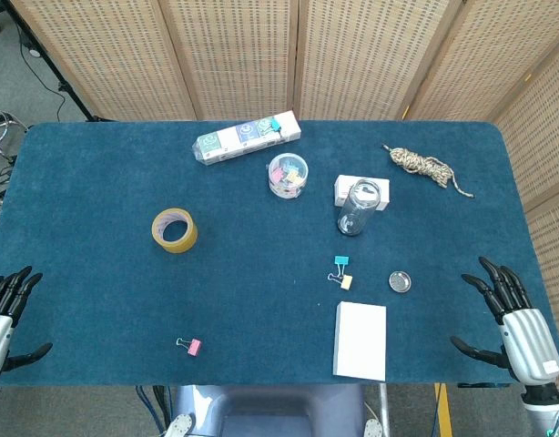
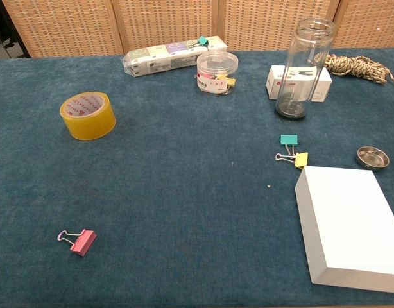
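Left hand [image 1: 8,309]: at near-left table edge, fingers spread, holding nothing. Right hand [image 1: 513,319]: at near-right edge, fingers spread, empty. Neither shows in chest view.

Nearest left hand: pink clip [image 1: 190,345], well apart, lying on cloth. Nearest right hand: metal lid [image 1: 400,281], then white box [image 1: 360,340].

Teal clip [image 1: 340,263] and yellow clip [image 1: 344,281] lie touching, between jar [image 1: 358,207] and white box.

Progress, judged: nothing grasped; no object contacted; all handling remains.
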You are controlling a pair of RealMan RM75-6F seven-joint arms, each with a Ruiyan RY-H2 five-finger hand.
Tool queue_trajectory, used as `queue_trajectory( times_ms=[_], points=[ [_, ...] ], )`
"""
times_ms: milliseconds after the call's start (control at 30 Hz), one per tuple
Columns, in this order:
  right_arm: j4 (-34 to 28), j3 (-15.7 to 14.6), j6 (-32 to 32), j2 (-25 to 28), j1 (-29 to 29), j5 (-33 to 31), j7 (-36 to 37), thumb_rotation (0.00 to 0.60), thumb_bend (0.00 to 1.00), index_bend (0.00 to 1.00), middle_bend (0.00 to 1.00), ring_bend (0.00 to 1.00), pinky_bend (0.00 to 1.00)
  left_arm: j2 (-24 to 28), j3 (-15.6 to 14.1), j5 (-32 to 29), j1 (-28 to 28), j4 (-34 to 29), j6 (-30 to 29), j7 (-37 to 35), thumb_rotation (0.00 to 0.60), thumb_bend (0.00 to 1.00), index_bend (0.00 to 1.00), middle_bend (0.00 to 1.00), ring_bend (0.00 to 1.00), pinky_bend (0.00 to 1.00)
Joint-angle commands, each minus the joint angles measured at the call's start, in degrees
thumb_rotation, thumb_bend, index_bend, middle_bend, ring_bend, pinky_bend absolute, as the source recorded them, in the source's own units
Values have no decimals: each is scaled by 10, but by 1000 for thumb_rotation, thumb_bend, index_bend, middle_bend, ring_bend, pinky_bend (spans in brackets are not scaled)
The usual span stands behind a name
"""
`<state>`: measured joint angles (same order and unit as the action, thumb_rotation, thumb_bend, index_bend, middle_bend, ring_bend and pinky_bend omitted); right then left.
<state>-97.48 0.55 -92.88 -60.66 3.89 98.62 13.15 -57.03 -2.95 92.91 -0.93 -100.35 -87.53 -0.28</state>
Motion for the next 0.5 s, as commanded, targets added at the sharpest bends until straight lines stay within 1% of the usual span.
queue_trajectory(
  times_ms=[33, 300, 500],
  points=[
    [0, 0, 0, 0, 0, 0, 0, 600, 0, 169, 0, 0, 0, 0, 0, 0, 0, 0, 0, 0, 600, 27, 0, 0, 0, 0],
    [3, 0, 9, -2, 3, -7, 2, 600, 0, 179, 0, 0, 0, 0, 0, -1, -2, -1, 6, 0, 600, 27, 0, 0, 0, 0],
    [16, 5, 32, -9, 12, -27, 6, 600, 0, 254, 0, 0, 0, -1, 0, -1, -4, -2, 9, 2, 600, 26, 0, 0, 0, 0]
  ],
)
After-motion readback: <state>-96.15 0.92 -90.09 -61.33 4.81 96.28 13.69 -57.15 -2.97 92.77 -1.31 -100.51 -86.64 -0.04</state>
